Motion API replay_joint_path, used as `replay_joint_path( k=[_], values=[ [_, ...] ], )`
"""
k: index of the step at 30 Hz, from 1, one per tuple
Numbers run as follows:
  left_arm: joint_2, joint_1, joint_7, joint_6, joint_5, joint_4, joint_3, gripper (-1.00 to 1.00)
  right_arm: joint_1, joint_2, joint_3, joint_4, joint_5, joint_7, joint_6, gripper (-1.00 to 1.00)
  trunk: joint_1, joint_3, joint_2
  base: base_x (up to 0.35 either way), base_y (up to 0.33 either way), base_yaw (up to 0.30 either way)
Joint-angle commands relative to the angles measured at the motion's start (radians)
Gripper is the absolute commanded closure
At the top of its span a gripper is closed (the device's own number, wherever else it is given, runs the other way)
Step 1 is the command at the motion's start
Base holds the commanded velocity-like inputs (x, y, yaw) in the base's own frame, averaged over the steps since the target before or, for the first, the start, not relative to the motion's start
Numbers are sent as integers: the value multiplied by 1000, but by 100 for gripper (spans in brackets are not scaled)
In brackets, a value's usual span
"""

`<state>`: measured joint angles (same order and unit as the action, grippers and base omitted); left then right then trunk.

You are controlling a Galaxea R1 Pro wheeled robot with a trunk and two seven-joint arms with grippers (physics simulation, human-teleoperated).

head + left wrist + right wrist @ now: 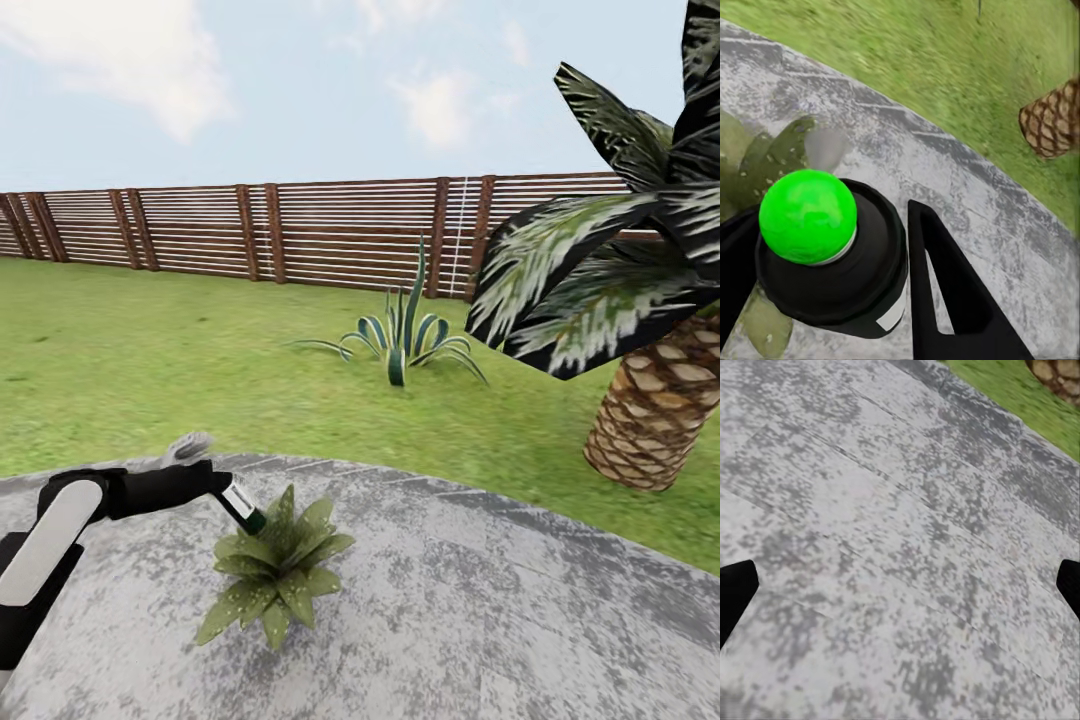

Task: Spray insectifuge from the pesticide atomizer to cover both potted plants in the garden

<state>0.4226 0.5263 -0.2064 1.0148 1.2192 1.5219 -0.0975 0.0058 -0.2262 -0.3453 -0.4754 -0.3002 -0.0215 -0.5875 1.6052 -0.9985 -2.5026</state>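
My left gripper (213,482) is shut on the pesticide atomizer (240,503), a dark bottle with a white label band and a bright green rounded top. Its nozzle end points down at a potted plant (275,572), a low rosette of broad green leaves on the grey stone patio (480,620). In the left wrist view the atomizer (832,255) sits between the black fingers (945,300) and shows a bright green tip. The potted plant's leaves (769,161) behind it carry tiny white specks. My right gripper (900,589) is open above bare patio stone.
A striped spiky agave (400,340) grows on the lawn (150,360) beyond the patio. A scaly palm trunk (655,410) stands at the right, its fronds overhanging. A brown slatted fence (300,230) closes the garden at the back.
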Motion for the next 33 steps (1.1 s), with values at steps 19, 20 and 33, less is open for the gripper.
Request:
replay_joint_path(
  k=[19,20,33],
  values=[
    [85,-32,85,7,-74,-18,35,100,-8,-11,-5,5,-1,6,136,-100,0,-2,0,59,218,-83],
    [86,-32,85,7,-74,-18,35,100,-8,-12,-5,5,-5,8,148,-100,0,-2,0,-58,315,-192],
    [81,-79,111,-181,-244,-148,-80,100,-35,-66,-5,4,2,128,251,-100,0,-2,0,-7,278,-23]
  ],
)
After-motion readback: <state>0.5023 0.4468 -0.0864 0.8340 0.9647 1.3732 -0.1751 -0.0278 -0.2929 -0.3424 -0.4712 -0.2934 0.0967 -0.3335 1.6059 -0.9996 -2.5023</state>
